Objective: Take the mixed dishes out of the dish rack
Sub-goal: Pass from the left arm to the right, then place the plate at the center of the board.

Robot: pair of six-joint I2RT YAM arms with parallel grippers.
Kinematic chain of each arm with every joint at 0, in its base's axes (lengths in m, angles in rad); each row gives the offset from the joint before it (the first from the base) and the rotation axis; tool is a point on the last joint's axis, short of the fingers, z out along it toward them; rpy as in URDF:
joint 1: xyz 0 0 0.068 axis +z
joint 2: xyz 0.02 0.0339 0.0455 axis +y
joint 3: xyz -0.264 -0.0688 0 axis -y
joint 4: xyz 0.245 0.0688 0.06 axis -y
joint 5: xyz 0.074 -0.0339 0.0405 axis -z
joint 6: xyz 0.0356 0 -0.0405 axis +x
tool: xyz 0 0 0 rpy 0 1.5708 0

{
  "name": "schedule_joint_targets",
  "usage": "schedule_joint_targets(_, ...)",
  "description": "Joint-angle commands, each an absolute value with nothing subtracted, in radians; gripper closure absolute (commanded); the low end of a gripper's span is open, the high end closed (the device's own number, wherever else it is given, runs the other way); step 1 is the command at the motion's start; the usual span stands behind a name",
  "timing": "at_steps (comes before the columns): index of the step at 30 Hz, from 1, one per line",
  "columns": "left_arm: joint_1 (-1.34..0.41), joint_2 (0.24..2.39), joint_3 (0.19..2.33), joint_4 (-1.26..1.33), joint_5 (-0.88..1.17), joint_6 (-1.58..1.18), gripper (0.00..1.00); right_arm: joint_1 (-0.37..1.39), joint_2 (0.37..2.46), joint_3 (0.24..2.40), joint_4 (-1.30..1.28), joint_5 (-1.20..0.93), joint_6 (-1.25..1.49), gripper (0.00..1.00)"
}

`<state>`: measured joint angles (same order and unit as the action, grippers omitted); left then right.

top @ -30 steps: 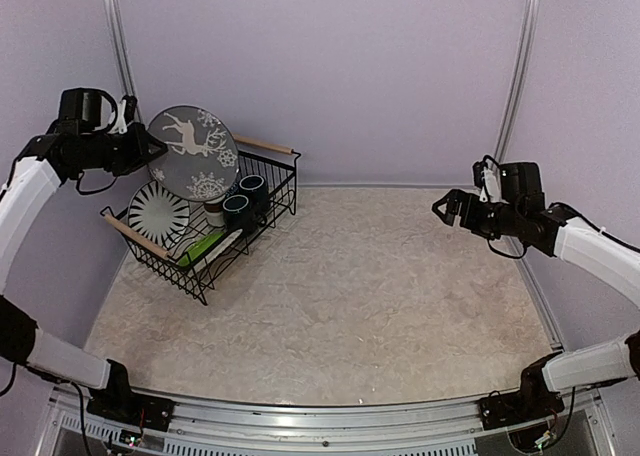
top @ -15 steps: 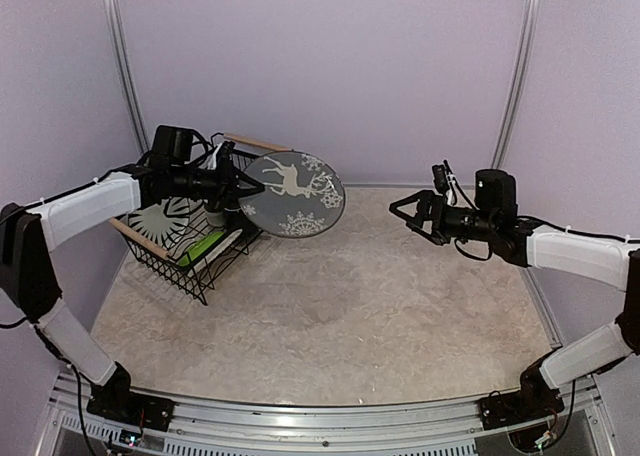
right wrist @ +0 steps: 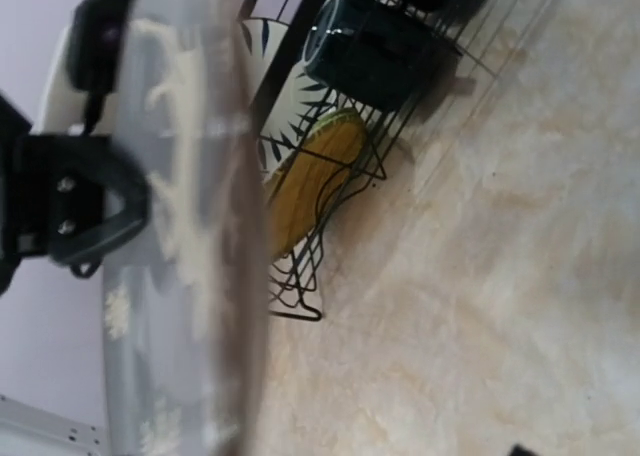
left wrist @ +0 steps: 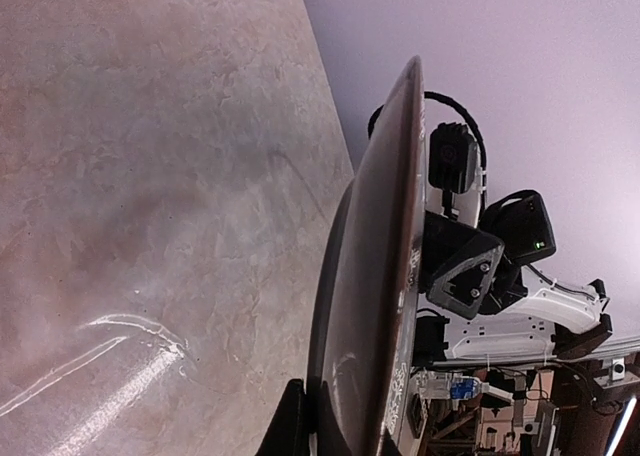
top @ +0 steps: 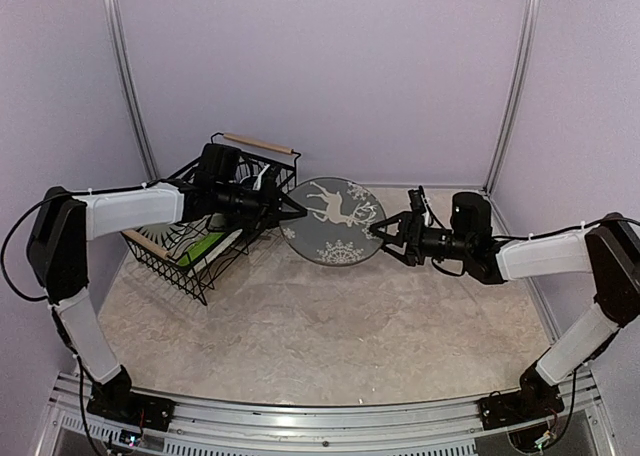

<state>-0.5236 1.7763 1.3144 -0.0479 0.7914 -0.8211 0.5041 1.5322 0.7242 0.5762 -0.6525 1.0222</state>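
Looking down from above, you see your left gripper (top: pixel 290 214) clamped on the left rim of the dark grey plate (top: pixel 335 221), the one with the white reindeer and snowflakes. It holds the plate tilted in the air above the table (top: pixel 330 326), just right of the dish rack (top: pixel 222 268) and outside it. Your right gripper (top: pixel 383 236) is at the plate's opposite rim with its fingers spread and the rim between them; you cannot tell whether they touch it. In your left wrist view the plate stands edge-on. Inside the rack you can make out the striped plate (top: pixel 162 239) and the green plate (top: pixel 205 246), and your right wrist view shows the yellow straw plate (right wrist: pixel 310 181) and a dark mug (right wrist: pixel 375 41) there too
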Motion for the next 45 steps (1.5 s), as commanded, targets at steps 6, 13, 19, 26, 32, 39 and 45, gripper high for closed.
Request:
schedule_joint_targets(6,-0.572,1.827,1.414,0.095,0.88,-0.844,1.0,0.516,1.605,0.682,0.885,-0.716,1.202,0.54)
schedule_joint_targets(13,-0.569,1.83,1.413,0.069,0.88,-0.826,0.96,0.515,1.632,0.637,1.028,-0.697,1.289,0.86)
schedule_joint_targets(19,-0.546,1.805,1.396,0.011,0.836,-0.783,0.57,0.489,1.626,0.607,1.033,-0.682,1.289,1.0)
schedule_joint_targets(26,-0.49,1.704,1.341,-0.136,0.691,-0.696,0.01,0.361,1.588,0.512,0.952,-0.698,1.222,1.0)
schedule_joint_targets(32,-0.484,1.622,1.359,-0.303,0.585,-0.581,0.01,0.193,1.602,0.423,0.838,-0.731,1.104,1.0)
schedule_joint_targets(39,-0.471,1.54,1.355,-0.405,0.474,-0.515,0.01,0.072,1.666,0.409,0.815,-0.805,1.031,1.0)
schedule_joint_targets(45,-0.416,1.473,1.389,-0.597,0.356,-0.433,0.01,0.041,1.7,0.472,0.599,-0.78,0.856,1.0)
